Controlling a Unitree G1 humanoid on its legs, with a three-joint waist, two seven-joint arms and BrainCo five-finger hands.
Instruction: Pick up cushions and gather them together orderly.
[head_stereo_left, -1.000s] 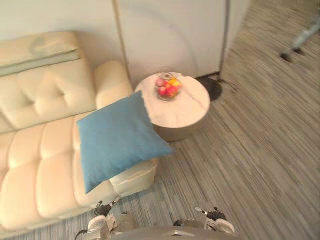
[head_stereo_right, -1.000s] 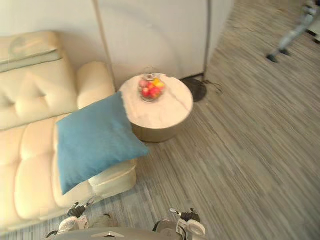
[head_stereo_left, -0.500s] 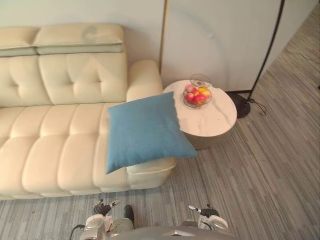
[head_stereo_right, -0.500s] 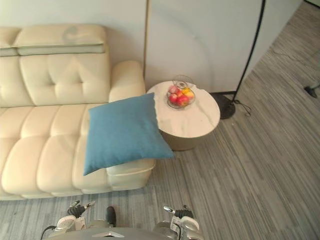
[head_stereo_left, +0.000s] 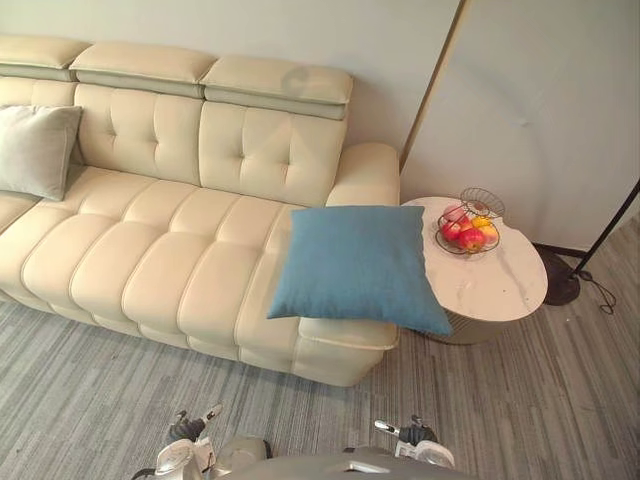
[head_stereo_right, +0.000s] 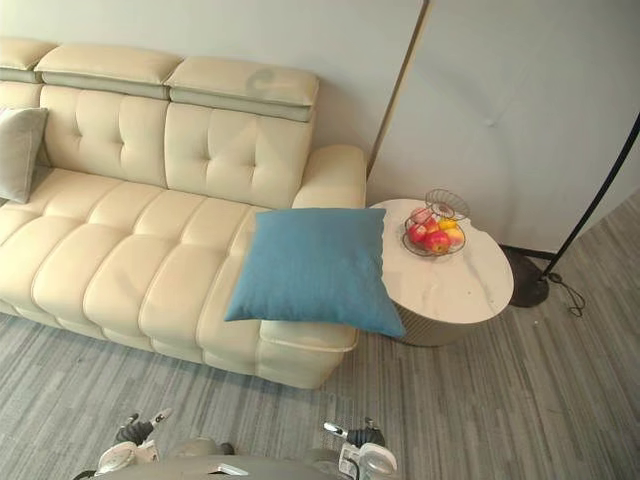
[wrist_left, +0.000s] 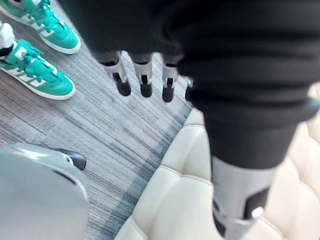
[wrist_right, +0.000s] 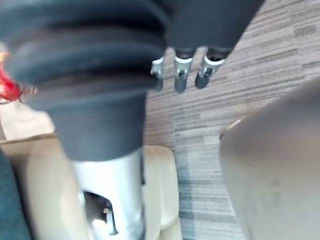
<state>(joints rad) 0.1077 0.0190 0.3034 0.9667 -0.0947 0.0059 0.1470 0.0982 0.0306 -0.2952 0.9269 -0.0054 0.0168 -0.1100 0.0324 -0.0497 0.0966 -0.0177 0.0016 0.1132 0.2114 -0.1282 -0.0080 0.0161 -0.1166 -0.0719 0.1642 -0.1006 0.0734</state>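
**Both hands empty, two cushions well apart on the sofa**

The left hand (wrist_left: 144, 76) hangs low in front of the cream sofa (wrist_left: 170, 210). Its fingers are straight and loose, pointing at the grey striped carpet (wrist_left: 100, 130), and it holds nothing. The right hand (wrist_right: 181, 69) hangs the same way, relaxed and empty, above the carpet by the sofa's near corner. The left wrist view adds a pair of green shoes (wrist_left: 35, 75) on the carpet near that hand's fingertips.

Past the hands, the blue cushion (head_stereo_left: 355, 262), square and plump, lies flat on the sofa's right end. One corner juts over the rim of the round white table (head_stereo_left: 505, 285) beside it, where a wire bowl of fruit (head_stereo_left: 468, 228) stands. The grey cushion (head_stereo_left: 35, 150) leans against the backrest at the sofa's left end. A black floor lamp base (head_stereo_left: 560, 288) sits beyond the table.
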